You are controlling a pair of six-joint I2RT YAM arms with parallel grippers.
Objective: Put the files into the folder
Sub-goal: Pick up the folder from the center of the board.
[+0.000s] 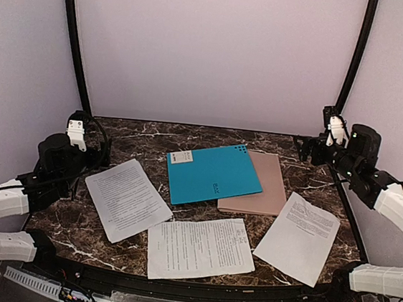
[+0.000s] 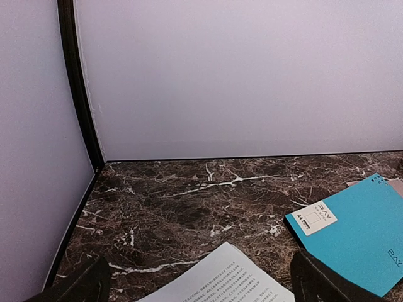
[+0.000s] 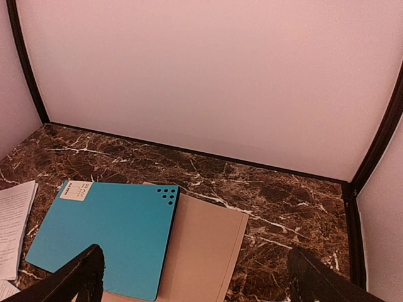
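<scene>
Three white printed sheets lie on the marble table: one at the left (image 1: 127, 198), one at the front middle (image 1: 200, 247), one at the right (image 1: 298, 237). The tan folder (image 1: 268, 190) lies closed at the back middle, partly under a teal folder (image 1: 212, 172). It also shows in the right wrist view (image 3: 208, 251). My left gripper (image 2: 200, 284) is open and empty, raised above the left sheet's far corner (image 2: 223, 280). My right gripper (image 3: 195, 280) is open and empty, raised at the table's right back, looking down on both folders.
The teal folder with a white label (image 3: 107, 236) overlaps the tan folder's left part. White walls and black corner posts (image 1: 76, 44) close in the table at the back and sides. The table's curved front edge (image 1: 186, 294) is near the arm bases.
</scene>
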